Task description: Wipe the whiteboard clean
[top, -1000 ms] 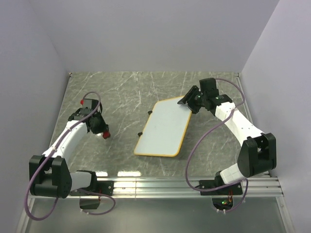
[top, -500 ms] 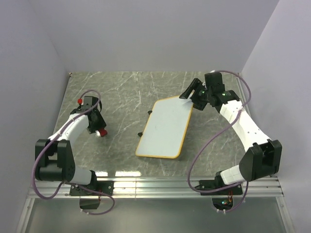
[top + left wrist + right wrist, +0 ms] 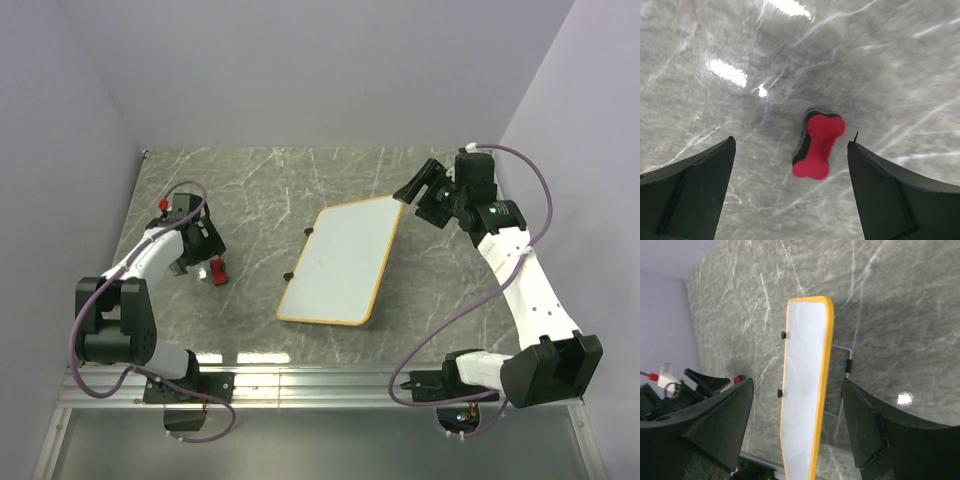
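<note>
The whiteboard (image 3: 341, 261) lies in the middle of the table, white with an orange rim and no marks showing; the right wrist view shows the whiteboard (image 3: 805, 380) lengthwise with a wire stand (image 3: 848, 365) under its right edge. My right gripper (image 3: 415, 188) hangs open just off the board's far right corner, touching nothing. A small red bone-shaped eraser (image 3: 217, 272) lies on the table at the left. My left gripper (image 3: 205, 252) stands open above the eraser (image 3: 818, 144), which rests free between and beyond the fingers.
The grey marble table (image 3: 250, 200) is walled at the back and both sides. A metal rail (image 3: 330, 382) runs along the near edge by the arm bases. Two small black clips (image 3: 309, 232) stick out from the board's left edge.
My left gripper has opened and let go of the red eraser, which now lies on the table. My right gripper has opened wider and drawn back to the right, off the board's corner.
</note>
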`<state>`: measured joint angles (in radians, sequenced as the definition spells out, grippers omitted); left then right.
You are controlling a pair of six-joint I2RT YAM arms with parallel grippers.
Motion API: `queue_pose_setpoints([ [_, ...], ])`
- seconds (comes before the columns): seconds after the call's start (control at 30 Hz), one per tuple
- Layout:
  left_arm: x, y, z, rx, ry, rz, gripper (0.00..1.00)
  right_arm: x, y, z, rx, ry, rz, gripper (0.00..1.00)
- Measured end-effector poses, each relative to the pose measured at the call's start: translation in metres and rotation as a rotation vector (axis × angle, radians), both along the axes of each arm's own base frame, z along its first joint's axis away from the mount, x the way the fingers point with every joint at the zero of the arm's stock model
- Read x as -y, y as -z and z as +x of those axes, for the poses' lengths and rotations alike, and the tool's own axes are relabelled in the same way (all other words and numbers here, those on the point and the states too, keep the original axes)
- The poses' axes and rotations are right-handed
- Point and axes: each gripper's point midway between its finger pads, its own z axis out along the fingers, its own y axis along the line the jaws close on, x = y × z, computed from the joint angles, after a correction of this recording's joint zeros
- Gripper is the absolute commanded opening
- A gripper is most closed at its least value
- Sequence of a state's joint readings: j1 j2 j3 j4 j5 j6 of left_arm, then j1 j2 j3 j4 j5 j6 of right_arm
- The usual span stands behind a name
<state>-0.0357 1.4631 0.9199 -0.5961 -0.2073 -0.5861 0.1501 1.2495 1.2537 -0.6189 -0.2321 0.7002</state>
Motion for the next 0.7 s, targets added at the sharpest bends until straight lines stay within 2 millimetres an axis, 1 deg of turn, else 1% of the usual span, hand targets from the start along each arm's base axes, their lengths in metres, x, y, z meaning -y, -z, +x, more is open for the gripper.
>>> queue_pose_setpoints([
  [0.07, 0.001, -0.01, 0.006, 0.017, 0.001, -0.005, 0.96, 0.003, -0.001, -0.005, 0.002, 0.002, -0.009, 0.79],
  [0.13, 0.005, -0.027, 0.016, 0.057, 0.009, -0.023, 0.96, 0.005, -0.003, -0.008, 0.015, 0.001, -0.015, 0.79],
  [0.2, 0.01, -0.052, 0.027, 0.107, 0.023, -0.05, 0.96, 0.006, -0.007, -0.013, 0.029, -0.001, -0.016, 0.79],
  [0.27, 0.015, -0.086, 0.042, 0.184, 0.039, -0.076, 0.95, 0.007, -0.012, -0.019, 0.051, -0.003, -0.014, 0.79],
  [0.33, 0.02, -0.126, 0.054, 0.265, 0.049, -0.091, 0.92, 0.007, -0.017, -0.025, 0.07, -0.005, -0.011, 0.79],
  [0.43, 0.029, -0.18, 0.067, 0.4, 0.067, -0.111, 0.93, 0.007, -0.023, -0.035, 0.094, -0.011, -0.003, 0.79],
  [0.47, 0.034, -0.191, 0.066, 0.431, 0.076, -0.126, 0.93, 0.007, -0.024, -0.038, 0.099, -0.014, 0.001, 0.79],
  [0.53, 0.041, -0.206, 0.057, 0.468, 0.087, -0.155, 0.94, 0.007, -0.026, -0.046, 0.107, -0.02, 0.009, 0.79],
  [0.6, 0.043, -0.216, 0.048, 0.488, 0.085, -0.171, 0.96, 0.007, -0.027, -0.053, 0.114, -0.021, 0.013, 0.79],
  [0.7, 0.042, -0.228, 0.038, 0.499, 0.07, -0.174, 0.97, 0.008, -0.028, -0.066, 0.127, -0.023, 0.018, 0.79],
])
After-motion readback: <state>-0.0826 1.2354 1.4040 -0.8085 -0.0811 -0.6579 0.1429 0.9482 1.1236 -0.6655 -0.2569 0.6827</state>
